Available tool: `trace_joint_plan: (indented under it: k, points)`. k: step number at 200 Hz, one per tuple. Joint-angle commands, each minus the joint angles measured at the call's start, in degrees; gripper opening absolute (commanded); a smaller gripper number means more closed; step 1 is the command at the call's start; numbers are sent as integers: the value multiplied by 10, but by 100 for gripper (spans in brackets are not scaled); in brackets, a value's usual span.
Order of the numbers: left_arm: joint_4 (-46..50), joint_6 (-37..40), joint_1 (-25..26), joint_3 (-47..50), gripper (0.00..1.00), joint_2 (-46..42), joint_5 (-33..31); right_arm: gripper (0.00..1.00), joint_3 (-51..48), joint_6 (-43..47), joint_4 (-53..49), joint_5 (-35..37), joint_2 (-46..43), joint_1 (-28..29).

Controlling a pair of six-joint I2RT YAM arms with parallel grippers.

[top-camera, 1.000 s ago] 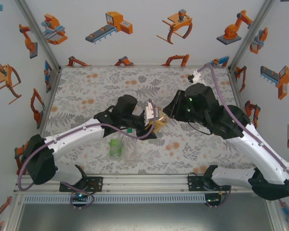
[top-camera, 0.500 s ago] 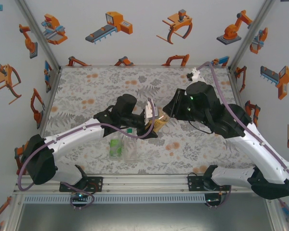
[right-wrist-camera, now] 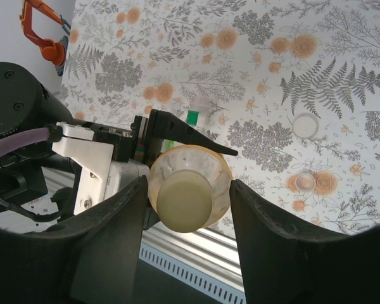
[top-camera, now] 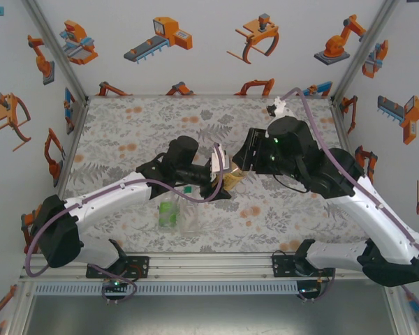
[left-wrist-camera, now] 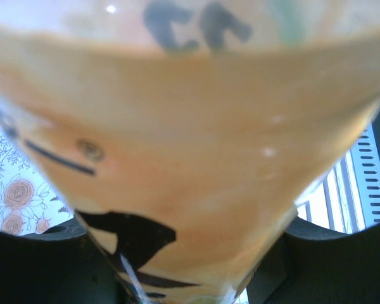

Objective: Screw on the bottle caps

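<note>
The left claw (left-wrist-camera: 183,266) is clamped on the amber bottle (left-wrist-camera: 190,158), whose body fills the space between its two fingers. We read an orange-amber wall with dark characters on it.

The right claw (right-wrist-camera: 187,190) stands at the bottle's neck end with its fingers (right-wrist-camera: 114,240) spread. The yellowish cap (right-wrist-camera: 185,206) sits on the neck, midway between the two fingers and apart from both. The cap is round, flat-topped, pale yellow and narrower than the bottle shoulder behind it.

On the near side of the left claw, a green-tinted bottle (top-camera: 169,213) and a clear bottle (top-camera: 190,218) sit side by side on the table (top-camera: 126,125).
</note>
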State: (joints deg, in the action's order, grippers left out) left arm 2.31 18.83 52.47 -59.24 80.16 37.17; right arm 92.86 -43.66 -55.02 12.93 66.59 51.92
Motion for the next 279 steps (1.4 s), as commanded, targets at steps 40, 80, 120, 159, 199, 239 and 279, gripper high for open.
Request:
trace_joint_plan:
  k: [40, 80, 120, 159, 199, 239, 279]
  points:
    - [-3, 30, 6, -10, 0, -7, 20, 60, 58, 107, -6, -4, -4, 4]
    - [27, 71, 16, -8, 0, -19, 20, 61, 77, 308, 0, -119, -22, -2]
    - [63, 103, 29, -10, 0, -30, 21, 61, 83, 499, -49, -355, -20, -34]
    - [80, 114, 40, -4, 0, -42, 24, 62, 104, 647, -131, -426, 5, -40]
    - [80, 110, 46, 8, 0, -54, 10, 60, 62, 703, -115, -406, -22, -39]
    - [81, 107, 47, 11, 0, -55, 4, 60, -19, 708, -25, -369, -76, -40]
    - [81, 109, 47, 10, 0, -54, 1, 55, -22, 710, -15, -374, -77, -39]
